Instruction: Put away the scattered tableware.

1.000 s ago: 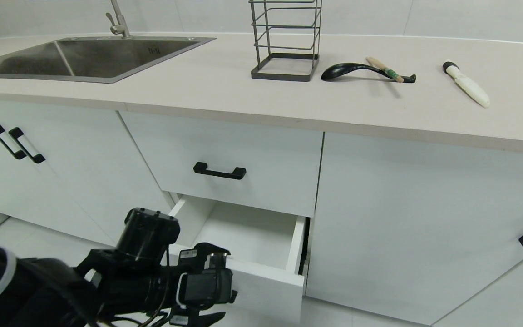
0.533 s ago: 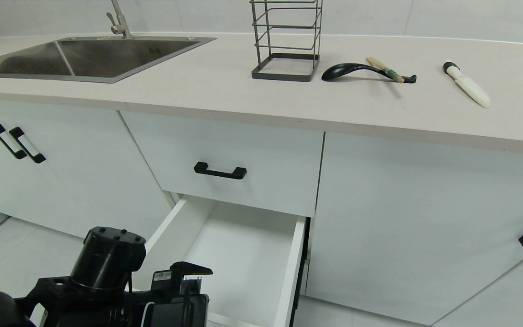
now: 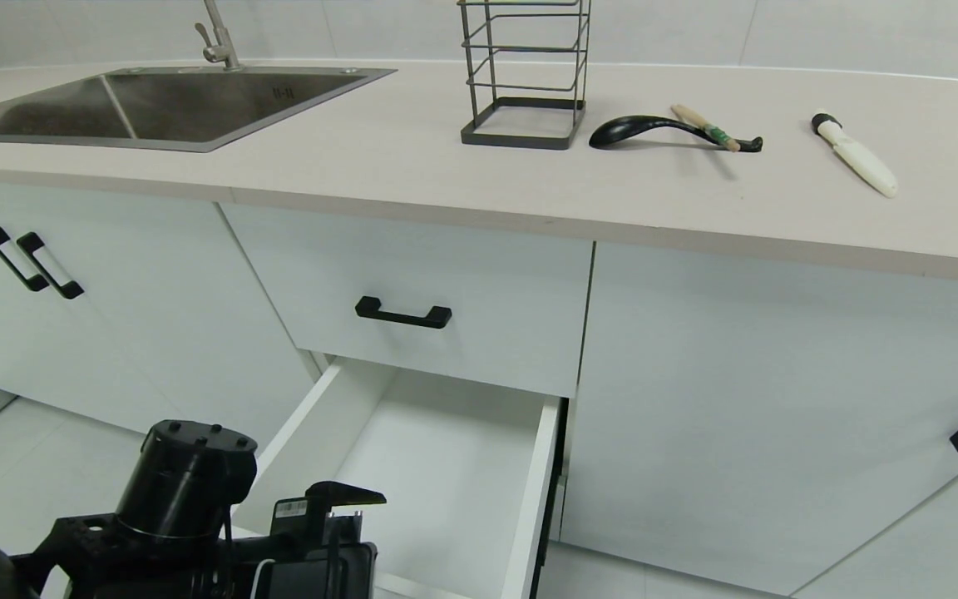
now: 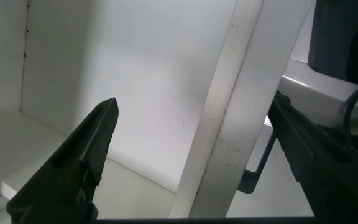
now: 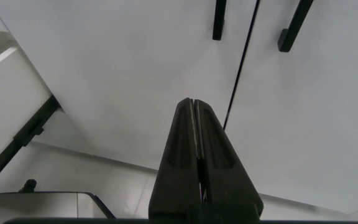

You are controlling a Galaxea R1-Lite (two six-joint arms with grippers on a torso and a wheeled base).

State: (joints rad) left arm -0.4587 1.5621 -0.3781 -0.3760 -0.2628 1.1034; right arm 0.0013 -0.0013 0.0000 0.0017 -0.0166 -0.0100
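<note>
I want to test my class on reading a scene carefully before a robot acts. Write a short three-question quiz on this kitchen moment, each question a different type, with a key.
1. True or false: the lower drawer stands open.
2. Multiple choice: which thing lies on the countertop closest to the wire rack?
A. a mug
B. the black ladle
C. a plate
3. Fill in the blank: the right gripper has its fingers ____ (open or shut).

Key: 1 true; 2 B; 3 shut.
</note>
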